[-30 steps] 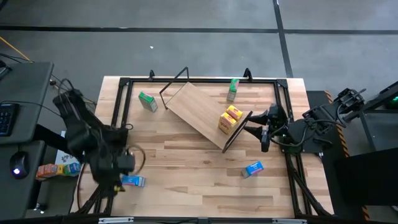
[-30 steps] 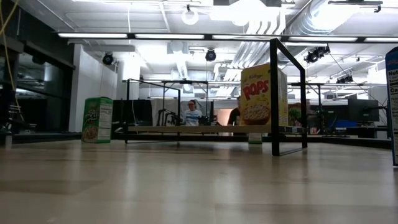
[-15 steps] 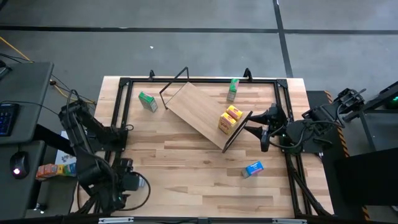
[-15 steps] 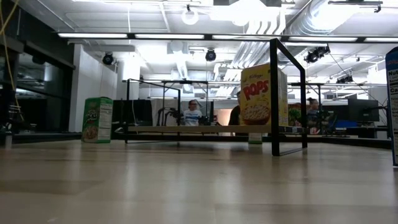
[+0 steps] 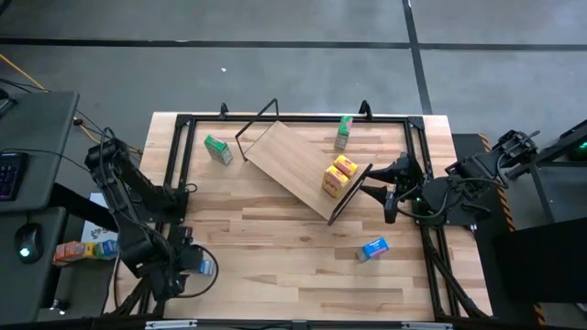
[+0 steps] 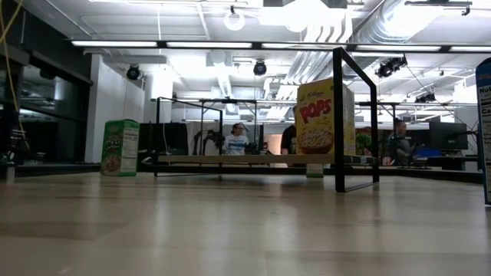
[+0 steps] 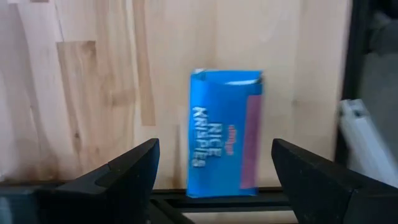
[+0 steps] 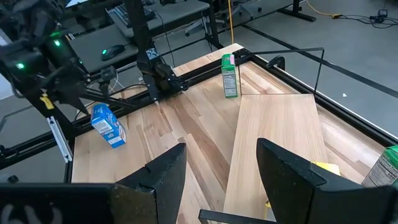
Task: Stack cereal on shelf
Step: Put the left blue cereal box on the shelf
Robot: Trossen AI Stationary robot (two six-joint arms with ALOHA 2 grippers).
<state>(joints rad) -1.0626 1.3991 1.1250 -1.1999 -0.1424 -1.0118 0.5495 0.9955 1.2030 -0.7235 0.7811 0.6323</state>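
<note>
My left gripper (image 7: pixel 214 177) is open at the table's near-left corner (image 5: pixel 188 266). Its two fingers are above a blue cereal box (image 7: pixel 225 134), also seen in the high view (image 5: pixel 204 267), and I see no touch. Two yellow boxes (image 5: pixel 338 176) sit on the tilted light-wood shelf (image 5: pixel 293 163). A second blue box (image 5: pixel 372 248) lies on the table at the near right. One green box (image 5: pixel 217 148) lies at the far left and another (image 5: pixel 343 131) stands at the far side. My right gripper (image 5: pixel 378 181) is open and empty by the shelf's right end.
A black frame (image 5: pixel 179 165) runs around the table's edges. The shelf's wire frame (image 6: pixel 357 115) stands near the middle, with a yellow box (image 6: pixel 324 115) beside it in the low view. More small boxes (image 5: pixel 78 249) lie off the table's left. People (image 6: pixel 238 139) are in the room behind.
My left arm has come down over the blue box at the near-left corner. The box has stayed about where it was. My right arm has kept still.
</note>
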